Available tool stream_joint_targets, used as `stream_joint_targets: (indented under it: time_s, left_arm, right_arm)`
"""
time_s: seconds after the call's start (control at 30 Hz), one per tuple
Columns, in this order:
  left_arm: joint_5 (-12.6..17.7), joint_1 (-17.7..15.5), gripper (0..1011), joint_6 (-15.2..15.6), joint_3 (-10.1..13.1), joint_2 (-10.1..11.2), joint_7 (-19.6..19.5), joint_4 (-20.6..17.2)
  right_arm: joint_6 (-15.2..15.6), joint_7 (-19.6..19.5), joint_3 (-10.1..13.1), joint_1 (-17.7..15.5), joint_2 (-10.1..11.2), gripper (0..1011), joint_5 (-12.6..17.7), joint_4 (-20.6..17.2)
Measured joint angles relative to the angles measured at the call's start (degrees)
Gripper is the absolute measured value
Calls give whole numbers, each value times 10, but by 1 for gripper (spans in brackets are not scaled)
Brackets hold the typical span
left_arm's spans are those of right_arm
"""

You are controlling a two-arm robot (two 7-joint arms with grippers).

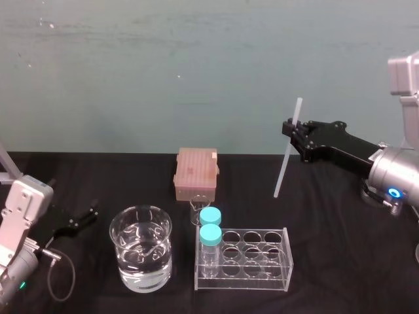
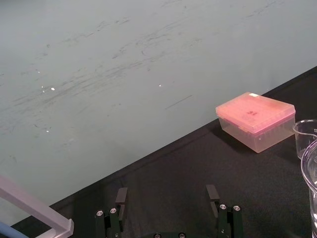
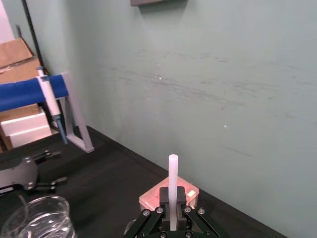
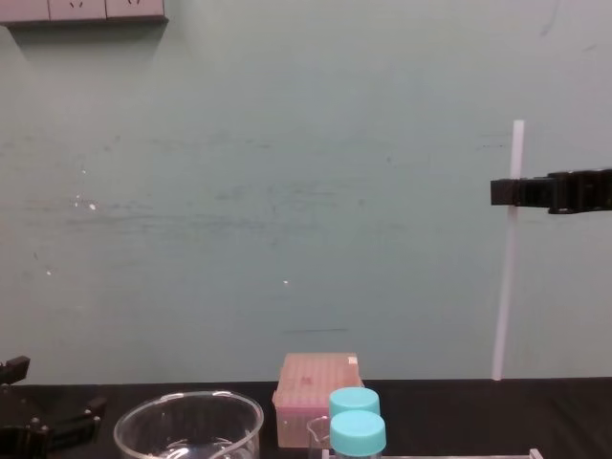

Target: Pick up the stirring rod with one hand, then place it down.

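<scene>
The pick-up looks done: the right gripper [image 1: 292, 133] holds the stirring rod [image 1: 283, 165] nearly upright, clear above the desk [image 1: 340, 203], its fingers clamped on the rod's upper part. Setting it down remains. The right arm reaches in level from the right. The left gripper [image 1: 80, 220] rests at the desk's left, fingers spread.

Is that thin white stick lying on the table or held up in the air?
In the air, nearly upright: the right gripper clamps the stick by its upper part, its lower end clear of the table.
</scene>
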Motion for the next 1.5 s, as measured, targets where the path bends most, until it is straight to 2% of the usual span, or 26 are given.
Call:
stream_joint_targets:
  time_s: [0.13,0.4,0.93,1.5]
  left_arm:
    - [0,0,1005,0,0,0,0,0]
    - [0,0,1005,0,0,0,0,0]
    - [0,0,1005,0,0,0,0,0]
    - [0,0,1005,0,0,0,0,0]
  right_arm:
    - [-8,-2,-6,13,-13,72,-13,24]
    - [-16,-1,-8,17,-23,72,-30,37]
    - [-12,11,5,12,-25,72,-34,24]
    - [-6,11,6,12,-24,72,-32,23]
